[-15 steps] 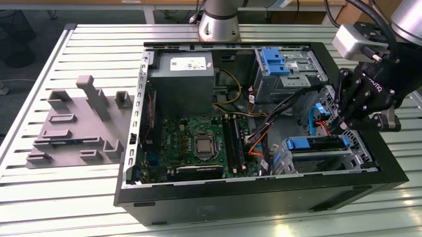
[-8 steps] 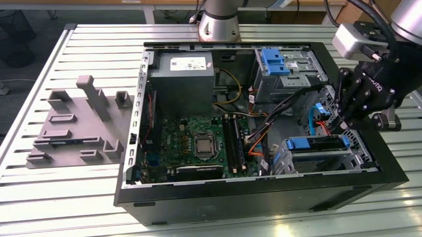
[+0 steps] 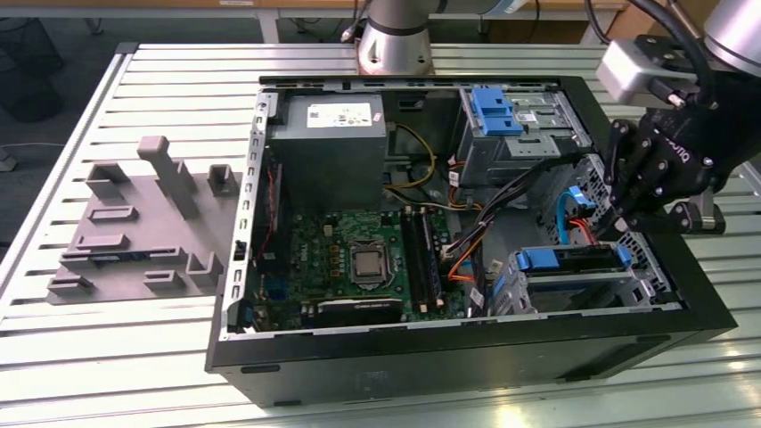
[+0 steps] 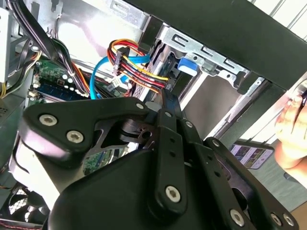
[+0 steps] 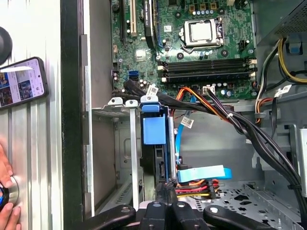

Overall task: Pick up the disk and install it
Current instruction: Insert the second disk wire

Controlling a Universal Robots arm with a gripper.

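The gripper (image 3: 612, 218) hangs inside the case (image 3: 476, 357), near the disk (image 5: 154, 132) (its grip state: shut).

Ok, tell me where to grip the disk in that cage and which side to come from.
Probably by its exposed, blue-railed edge, pinched across the thin width, coming straight in through the case's open side. The disk stands on edge in the drive cage, whose walls cover its broad faces, and cables crowd one end.
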